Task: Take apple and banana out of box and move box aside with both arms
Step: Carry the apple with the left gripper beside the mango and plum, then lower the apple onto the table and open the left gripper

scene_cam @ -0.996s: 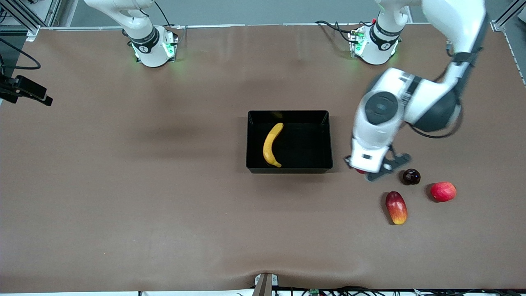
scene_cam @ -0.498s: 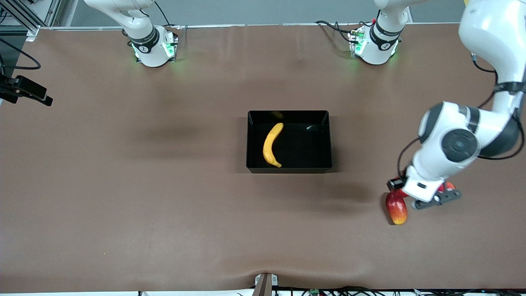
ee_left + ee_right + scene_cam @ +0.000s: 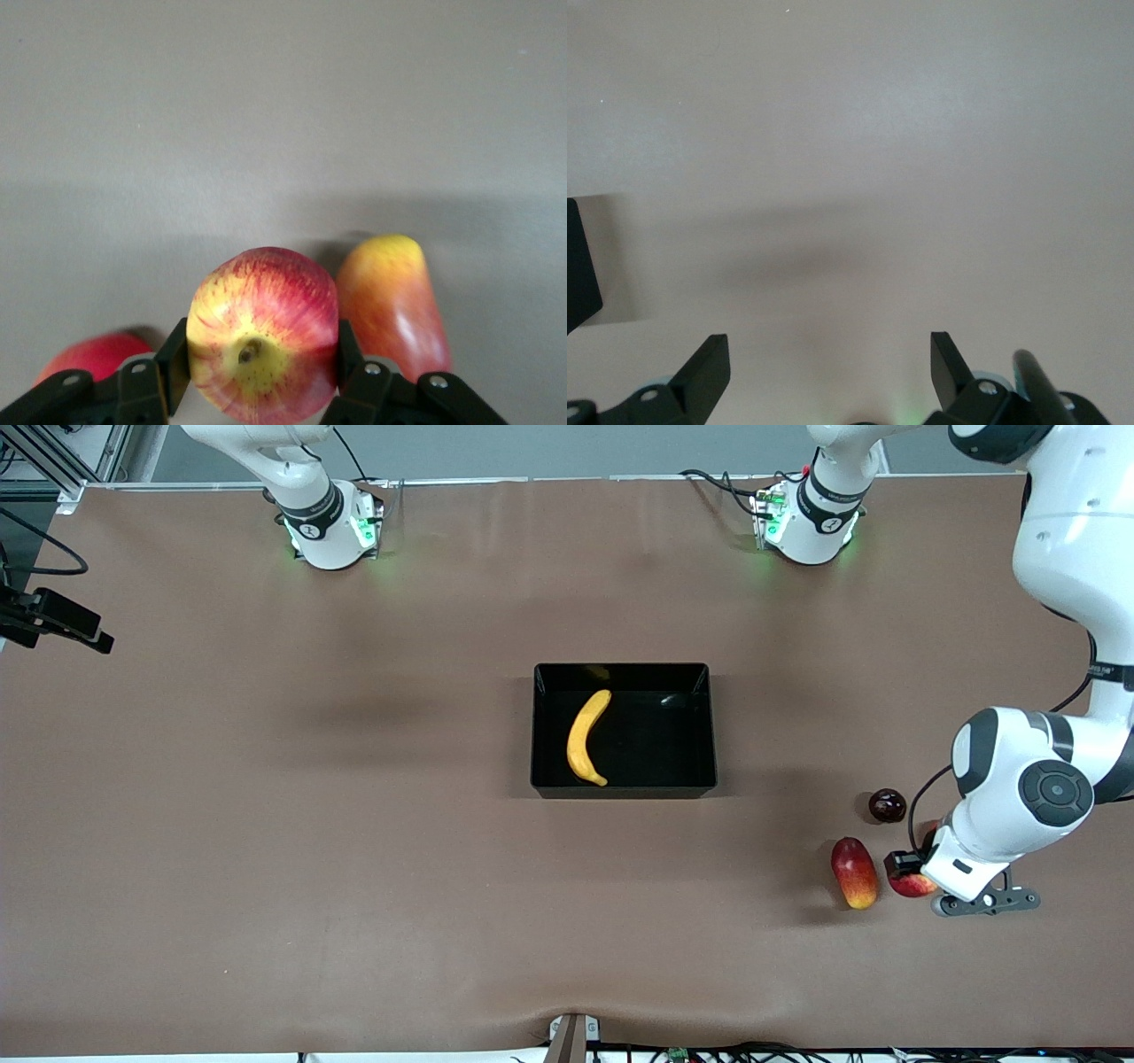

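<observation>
One fruit is out of the box (image 3: 623, 790) already: my left gripper (image 3: 257, 381) is clenched on the apple (image 3: 263, 332), a pad pressed to each side of it, and a second ago I had it just beside the box's wall at my left arm's end, half a second ago above the other fruit, and now I hold it low over the table toward my left arm's end, well apart from the box. In the front view the apple (image 3: 911, 884) shows just beside the mango (image 3: 854, 872), with the dark plum (image 3: 887, 805) farther from the camera and a plain red fruit (image 3: 93, 354) close by, mostly hidden under my wrist. I judge this means the first removal is almost finished; what remains for it is to lower the apple onto a bare patch of table and let go without nudging its neighbours. Inside the box only the banana (image 3: 586, 737) is left, lying along the floor toward the right arm's end, the rest of the floor bare. My right gripper (image 3: 830, 359) waits high with its fingers spread wide and nothing between them, a corner of the box at the edge of its view. I reckon the banana comes next, then both of my arms take the box.
</observation>
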Robot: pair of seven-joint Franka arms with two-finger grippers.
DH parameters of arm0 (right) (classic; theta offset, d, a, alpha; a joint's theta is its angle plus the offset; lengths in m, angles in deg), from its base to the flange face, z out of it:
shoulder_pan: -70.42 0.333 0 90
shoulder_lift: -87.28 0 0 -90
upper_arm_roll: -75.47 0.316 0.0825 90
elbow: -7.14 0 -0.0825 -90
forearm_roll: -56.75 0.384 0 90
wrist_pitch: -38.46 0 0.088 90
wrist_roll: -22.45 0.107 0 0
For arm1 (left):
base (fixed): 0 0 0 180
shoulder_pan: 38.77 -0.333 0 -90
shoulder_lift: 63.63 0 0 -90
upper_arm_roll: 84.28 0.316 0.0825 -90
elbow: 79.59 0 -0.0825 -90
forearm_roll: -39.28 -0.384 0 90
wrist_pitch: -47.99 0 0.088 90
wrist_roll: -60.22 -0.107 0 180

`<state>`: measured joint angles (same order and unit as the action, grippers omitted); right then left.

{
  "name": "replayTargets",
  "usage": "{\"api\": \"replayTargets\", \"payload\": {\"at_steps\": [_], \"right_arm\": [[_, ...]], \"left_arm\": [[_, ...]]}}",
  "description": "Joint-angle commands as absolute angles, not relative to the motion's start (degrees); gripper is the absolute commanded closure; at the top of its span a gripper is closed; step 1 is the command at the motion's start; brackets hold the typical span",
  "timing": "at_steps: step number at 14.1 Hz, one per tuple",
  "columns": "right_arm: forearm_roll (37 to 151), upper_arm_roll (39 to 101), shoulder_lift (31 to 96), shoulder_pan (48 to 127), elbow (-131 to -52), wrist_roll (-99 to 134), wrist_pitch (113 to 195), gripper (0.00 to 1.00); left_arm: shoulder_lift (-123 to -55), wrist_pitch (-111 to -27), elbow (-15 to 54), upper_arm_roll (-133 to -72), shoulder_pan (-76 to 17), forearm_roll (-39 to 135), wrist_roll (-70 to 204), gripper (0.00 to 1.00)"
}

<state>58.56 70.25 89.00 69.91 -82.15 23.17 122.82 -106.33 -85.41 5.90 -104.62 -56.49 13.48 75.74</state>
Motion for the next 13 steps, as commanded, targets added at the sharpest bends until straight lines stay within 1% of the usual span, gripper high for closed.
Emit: {"api": "replayTargets", "payload": {"at_steps": [1, 4, 5, 6, 7, 10, 12, 13], "right_arm": [[59.4, 70.6, 88.3, 69.4, -80.7, 23.2, 122.0, 0.00], [59.4, 70.6, 88.3, 69.5, -80.7, 23.2, 122.0, 0.00], [59.4, 70.6, 88.3, 69.5, -80.7, 23.3, 122.0, 0.00], [59.4, 70.6, 88.3, 69.5, -80.7, 23.2, 122.0, 0.00], [59.4, 70.6, 88.3, 69.5, -80.7, 23.2, 122.0, 0.00], [59.4, 70.5, 88.3, 69.5, -80.7, 23.2, 122.0, 0.00], [59.4, 70.5, 88.3, 69.5, -80.8, 23.2, 122.0, 0.00], [59.4, 70.5, 88.3, 69.5, -80.7, 23.2, 122.0, 0.00]], "left_arm": [[-109.8, -90.6, 4.0, -103.2, -56.0, 12.1, 73.8, 1.00], [-111.5, -92.9, 4.0, -102.0, -56.0, 12.2, 74.9, 1.00], [-111.6, -93.0, 4.1, -101.9, -56.0, 12.0, 74.7, 0.70], [-111.6, -93.2, 4.1, -101.9, -56.0, 12.1, 74.7, 0.12], [-111.3, -93.2, 4.1, -101.9, -56.1, 12.2, 74.8, 0.00], [-108.2, -92.5, 4.2, -102.4, -56.4, 12.4, 74.5, 0.00], [-104.9, -87.8, 4.4, -103.7, -55.8, 12.6, 74.4, 0.00], [-103.2, -85.5, 4.9, -105.5, -55.9, 12.5, 73.9, 0.00]]}}
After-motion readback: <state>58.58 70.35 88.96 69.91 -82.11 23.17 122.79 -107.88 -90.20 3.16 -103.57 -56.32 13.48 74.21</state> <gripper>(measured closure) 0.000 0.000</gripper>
